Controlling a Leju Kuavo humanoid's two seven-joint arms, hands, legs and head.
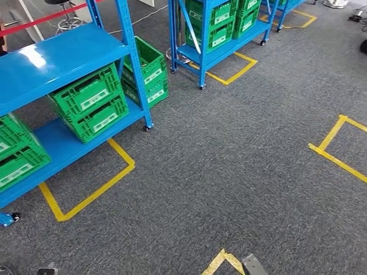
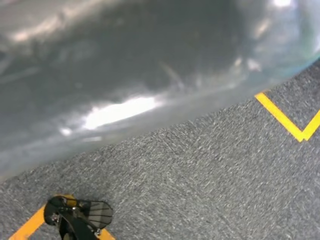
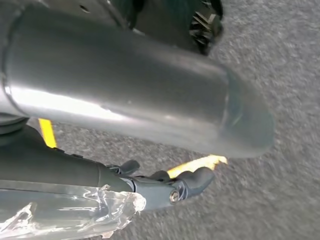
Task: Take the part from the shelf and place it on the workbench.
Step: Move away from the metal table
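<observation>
Near blue shelf [image 1: 56,54] stood well apart from the robot, so judged an approach phase with no reach begun. Green crates [image 1: 90,103] sat on its lower tier. The part itself was too small to pick out and presumably lay in one of those crates on the shelf. Right hand [image 3: 181,187] hung low over the carpet away from the shelf, dark fingers straight and apart from the thumb, nothing between them. Clear crinkled film [image 3: 75,212] lay beside it, purpose unclear. Left hand [image 2: 113,65] was a grey blur, so apart or together could not be told. Arms likely hung down for walking.
</observation>
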